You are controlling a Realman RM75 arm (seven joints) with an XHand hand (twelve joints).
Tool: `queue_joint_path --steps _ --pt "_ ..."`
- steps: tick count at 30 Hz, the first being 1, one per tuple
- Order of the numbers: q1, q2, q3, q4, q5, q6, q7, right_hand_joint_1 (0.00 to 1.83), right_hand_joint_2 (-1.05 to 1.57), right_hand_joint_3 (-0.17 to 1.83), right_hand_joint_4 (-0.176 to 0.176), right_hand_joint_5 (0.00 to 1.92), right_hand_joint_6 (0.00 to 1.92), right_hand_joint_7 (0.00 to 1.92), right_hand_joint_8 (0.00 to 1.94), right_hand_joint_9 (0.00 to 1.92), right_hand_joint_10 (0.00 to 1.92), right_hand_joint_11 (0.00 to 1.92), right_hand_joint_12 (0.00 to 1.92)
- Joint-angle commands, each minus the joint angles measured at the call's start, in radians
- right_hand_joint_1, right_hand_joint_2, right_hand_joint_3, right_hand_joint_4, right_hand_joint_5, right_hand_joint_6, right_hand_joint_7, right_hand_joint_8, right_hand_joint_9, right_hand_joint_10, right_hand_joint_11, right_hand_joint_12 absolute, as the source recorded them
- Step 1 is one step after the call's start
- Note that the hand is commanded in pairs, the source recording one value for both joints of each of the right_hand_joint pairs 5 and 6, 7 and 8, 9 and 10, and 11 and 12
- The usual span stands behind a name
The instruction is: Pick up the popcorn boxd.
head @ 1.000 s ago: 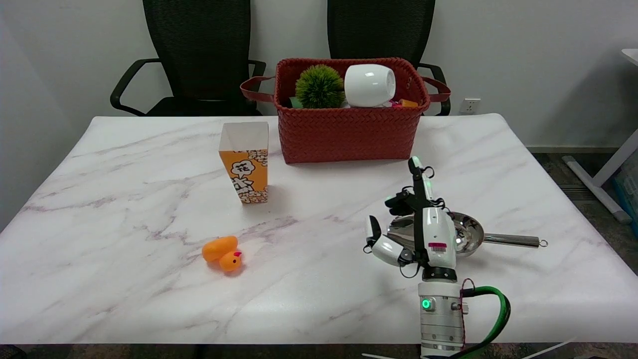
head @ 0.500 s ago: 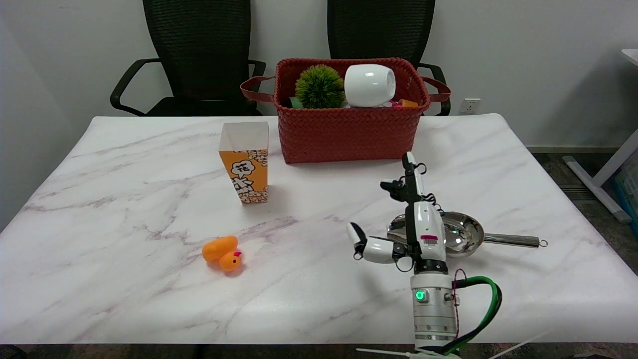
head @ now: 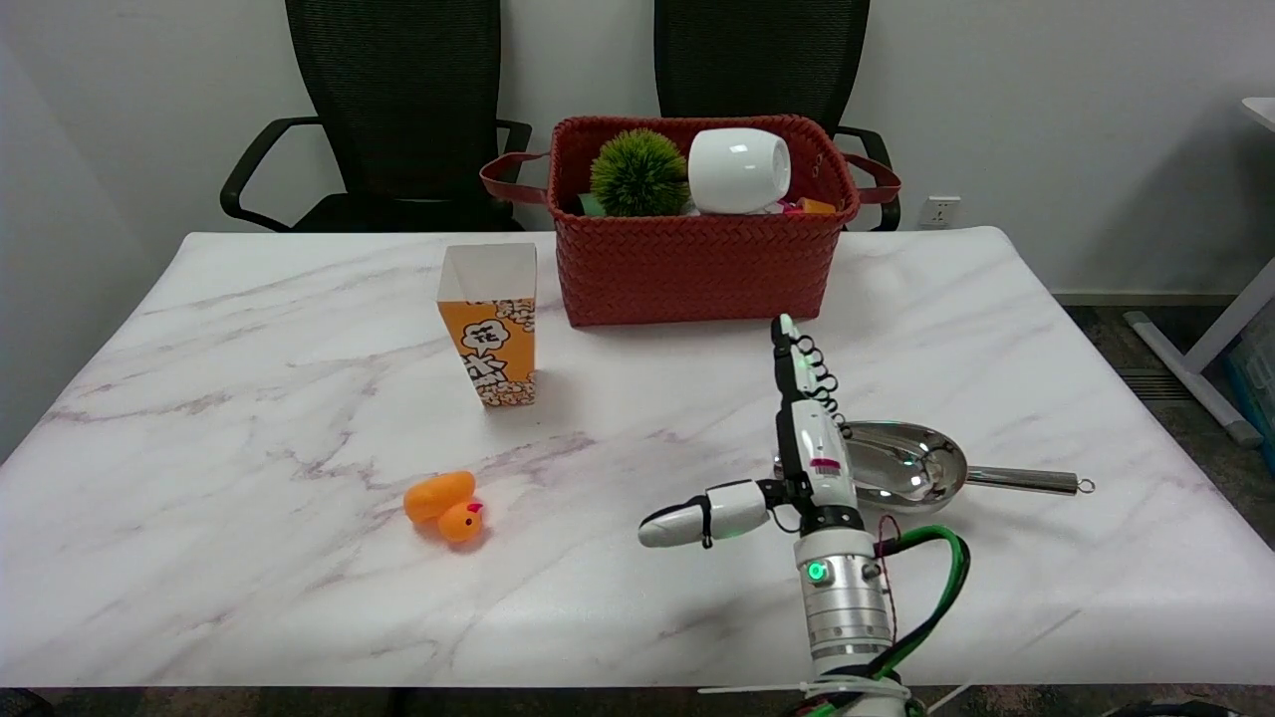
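The popcorn box (head: 491, 324) stands upright on the marble table (head: 249, 418), left of centre; it is orange and white with an open white top. My right hand (head: 787, 448) hovers well to its right, over the near right part of the table. Its fingers point away from me toward the basket, and the thumb (head: 692, 521) sticks out flat to the left. The hand holds nothing and touches nothing.
A red woven basket (head: 697, 259) at the back holds a green ball and a white cup. A steel ladle (head: 926, 468) lies just right of my hand. An orange toy duck (head: 445, 506) sits near the front, left of centre. Two black chairs stand behind the table.
My right hand has moved left and a little forward, and its curled fingers and thumb have stretched out straight. The box, duck, ladle and basket have not moved.
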Motion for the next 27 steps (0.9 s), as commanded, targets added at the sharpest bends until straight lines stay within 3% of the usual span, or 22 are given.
queue_joint_path --steps 1,10,19,27 --pt "0.012 0.014 0.073 0.149 0.124 -0.255 -0.051 1.02 -0.14 -0.17 0.0 0.0 0.0 0.0 0.0 0.11 0.11 0.0 0.0" --pt "0.058 -0.046 0.084 0.124 0.125 -0.279 -0.044 1.02 -0.03 -0.17 0.0 0.0 0.0 0.11 0.11 0.28 0.28 0.11 0.11" --pt "0.132 -0.061 0.086 0.06 0.15 -0.336 0.036 1.01 0.05 -0.17 0.0 0.0 0.0 0.15 0.15 0.31 0.31 0.15 0.15" --pt "0.206 -0.064 0.081 -0.015 0.183 -0.387 0.047 0.99 0.06 -0.17 0.0 0.0 0.0 0.16 0.16 0.3 0.3 0.0 0.0"
